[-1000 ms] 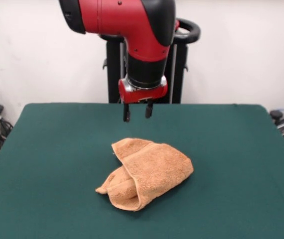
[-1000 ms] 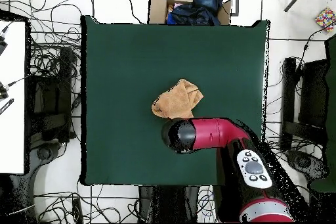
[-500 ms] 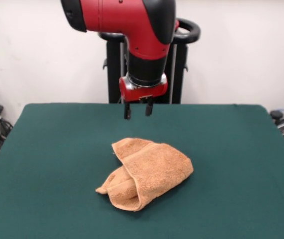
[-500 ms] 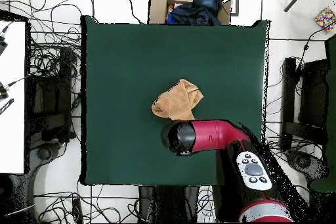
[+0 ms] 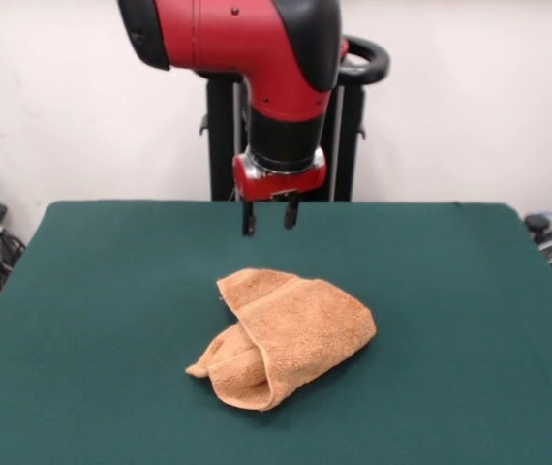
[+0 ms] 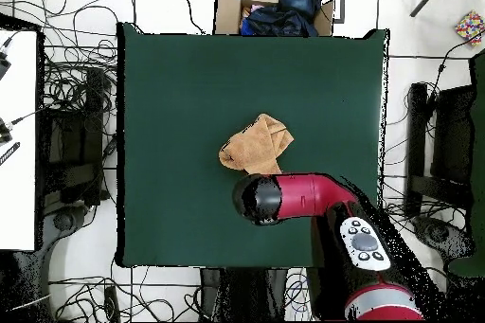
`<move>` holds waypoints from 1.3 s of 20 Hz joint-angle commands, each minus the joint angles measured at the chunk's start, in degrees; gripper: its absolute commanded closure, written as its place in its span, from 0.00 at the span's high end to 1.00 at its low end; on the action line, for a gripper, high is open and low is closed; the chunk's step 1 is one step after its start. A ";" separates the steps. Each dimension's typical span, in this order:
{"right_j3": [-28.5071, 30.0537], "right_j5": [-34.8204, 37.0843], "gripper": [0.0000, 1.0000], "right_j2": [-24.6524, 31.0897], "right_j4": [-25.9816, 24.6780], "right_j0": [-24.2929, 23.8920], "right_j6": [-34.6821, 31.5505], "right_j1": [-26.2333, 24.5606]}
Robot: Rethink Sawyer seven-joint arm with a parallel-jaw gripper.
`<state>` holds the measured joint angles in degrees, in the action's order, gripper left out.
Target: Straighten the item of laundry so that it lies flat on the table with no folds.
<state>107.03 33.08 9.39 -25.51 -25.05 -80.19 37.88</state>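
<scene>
The item of laundry point(image 5: 286, 334) point(image 6: 255, 146) is an orange-tan terry towel, folded over on itself in a bunched wedge near the middle of the dark green table point(image 5: 92, 291) point(image 6: 170, 101). In the front view my gripper point(image 5: 268, 217) hangs open above the table, behind the towel's far edge, with nothing between its two dark fingers. It touches neither towel nor table. From overhead the red arm's elbow point(image 6: 260, 199) hides the gripper, right next to the towel's side toward the robot's base.
A cardboard box point(image 6: 275, 8) holding dark blue cloth stands just off the table's far edge in the overhead view. Cables point(image 6: 66, 82) lie on the floor along the left side. A black stand point(image 5: 349, 116) rises behind the table.
The arm has shifted only slightly; the gripper stays open at about the same height above the table. The towel has not moved.
</scene>
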 commanded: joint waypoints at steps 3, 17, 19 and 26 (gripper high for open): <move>0.98 -3.90 1.00 -2.97 -3.97 0.05 -6.80 -3.77; 0.57 -7.72 1.00 -4.62 -9.45 -2.74 -4.11 -7.07; 0.25 -7.32 1.00 -4.44 -9.74 -3.03 -4.01 -7.13; -1.02 -5.87 1.00 -3.70 -10.28 -3.33 -4.02 -7.35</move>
<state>107.16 28.49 5.88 -33.03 -28.54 -80.19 33.16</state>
